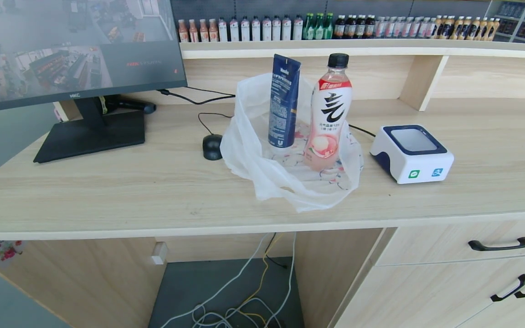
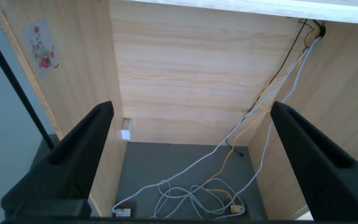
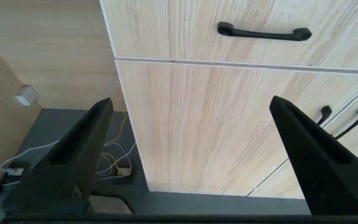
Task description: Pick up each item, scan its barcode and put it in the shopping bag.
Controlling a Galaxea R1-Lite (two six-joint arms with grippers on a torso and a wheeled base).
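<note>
The left gripper is released: its two black fingers are spread wide with nothing between them. It hangs low, facing the open knee-hole under the counter. There a loose tangle of white and yellow cables lies on the dark floor, and one small flower sticker sits on the wooden side panel.

The right gripper is also released, its two fingers wide apart and empty. It faces the pale wooden drawer fronts with three black handles, one long on the upper drawer and two lower down.

Up on the light wooden counter lies one white translucent plastic shopping bag, its mouth slumped open. Two items stand upright inside it, side by side: one dark blue squeeze tube resting on its cap, and to its right one clear plastic bottle of pink drink with a black cap.

Just beside the bag on the right sits one white and navy box-shaped barcode scanner, window facing up. One black computer mouse lies just left of the bag, and one black monitor stands farther left. A single row of drink bottles lines the raised shelf behind; they are too small to count surely.
</note>
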